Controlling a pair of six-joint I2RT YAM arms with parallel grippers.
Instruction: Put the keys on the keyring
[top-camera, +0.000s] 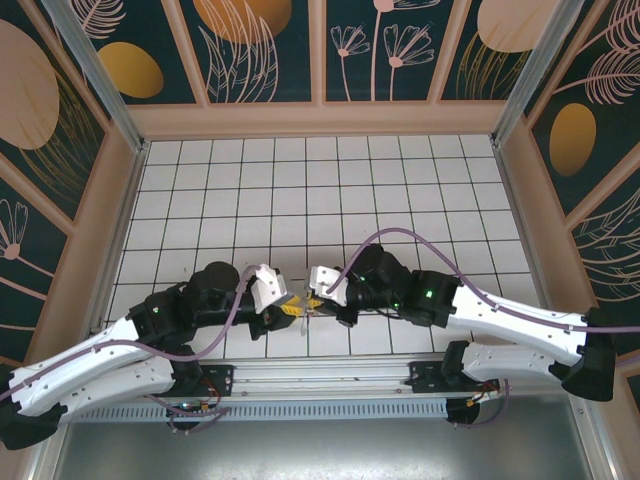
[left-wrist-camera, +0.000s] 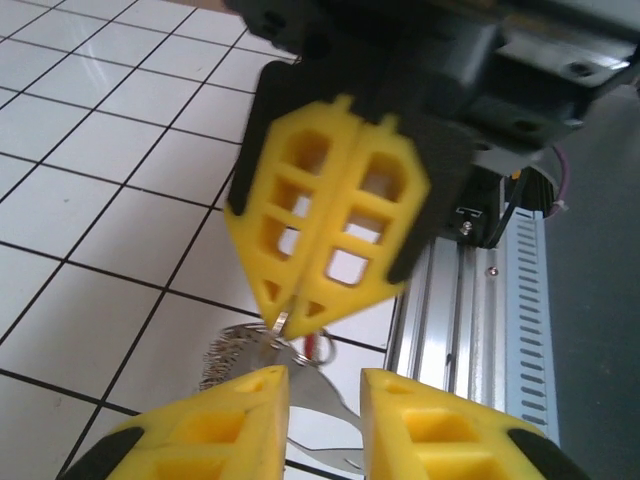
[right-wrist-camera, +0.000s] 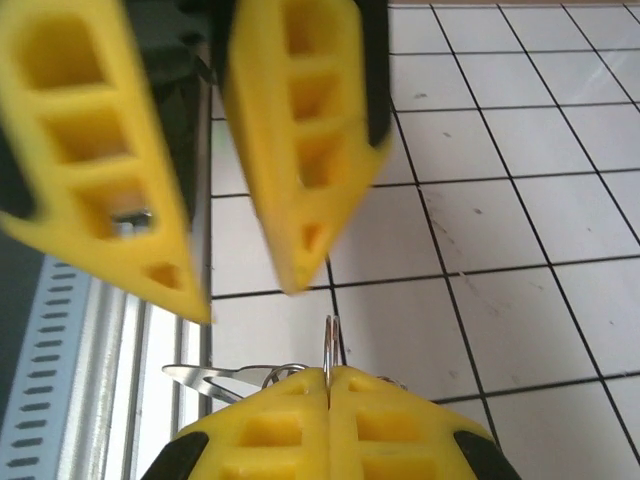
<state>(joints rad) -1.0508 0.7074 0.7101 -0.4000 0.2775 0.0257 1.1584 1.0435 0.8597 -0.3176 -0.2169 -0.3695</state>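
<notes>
The white tiled floor (top-camera: 300, 190) takes up most of the top view and lies bare all the way to the far wall and both side walls. The patterned walls (top-camera: 260, 50) close it in on three sides. An aluminium rail (top-camera: 320, 385) runs along the near edge. All the work sits low in the floor, just in front of that rail, so there is open room ahead and to both sides but very little behind.

The left arm (top-camera: 110, 355) and right arm (top-camera: 500, 315) reach inward, and their tips almost meet over the tiles nearest the rail. The left gripper (top-camera: 287, 305) stands with its claw narrowly parted. The left wrist view shows a clear gap between its yellow fingers (left-wrist-camera: 225, 425). The right wrist view shows those fingers spread above the floor, gripping nothing that I can make out.

The right gripper (right-wrist-camera: 328, 372) is pressed closed. Seen from above, the keyring (top-camera: 305, 303) is only a small glint between the two tips. From the right wrist, one of its thin wire rings stands up out of the closed tips, pinched there. A flat silver piece (right-wrist-camera: 195, 377) hangs off to the left, well above the tile.

The left wrist view adds a red speck hanging just under the right gripper's tips among the wire. The silver piece runs down into the gap of the left claw.
</notes>
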